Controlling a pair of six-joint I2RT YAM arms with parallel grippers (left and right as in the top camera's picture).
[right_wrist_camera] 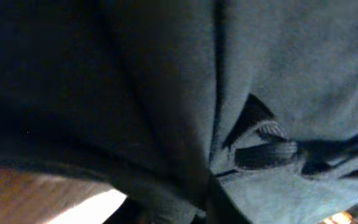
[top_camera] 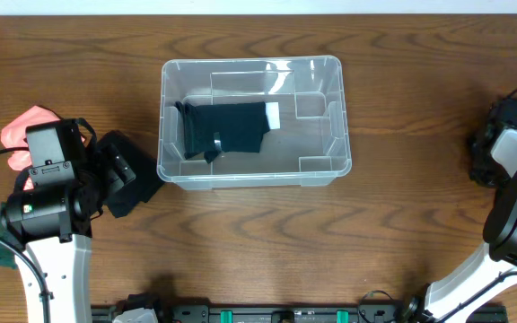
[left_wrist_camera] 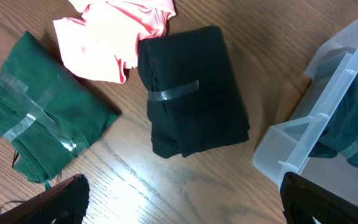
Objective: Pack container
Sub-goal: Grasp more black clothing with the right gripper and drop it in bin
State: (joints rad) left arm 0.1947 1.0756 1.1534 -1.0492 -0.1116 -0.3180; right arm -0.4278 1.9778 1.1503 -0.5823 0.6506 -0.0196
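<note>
The clear container (top_camera: pixel 326 170) stands mid-table with a dark taped folded garment (top_camera: pixel 227 126) inside; its corner shows in the left wrist view (left_wrist_camera: pixel 291 146). My left gripper (left_wrist_camera: pixel 185 205) is open and empty, high over bare wood between a black taped folded garment (left_wrist_camera: pixel 191 93) and the container. In the overhead view my left gripper (top_camera: pixel 115 166) is just left of the container. My right gripper (top_camera: pixel 492 148) is at the far right edge. Dark grey cloth (right_wrist_camera: pixel 278 74) fills the right wrist view, its folds bunching at the jaws (right_wrist_camera: pixel 201 205).
A green taped folded garment (left_wrist_camera: pixel 36 118) and a crumpled pink garment (left_wrist_camera: pixel 117 37) lie left of the black one. Pink (top_camera: pixel 25 126) shows beside the left arm from above. More dark cloth (top_camera: pixel 510 112) lies at the right edge.
</note>
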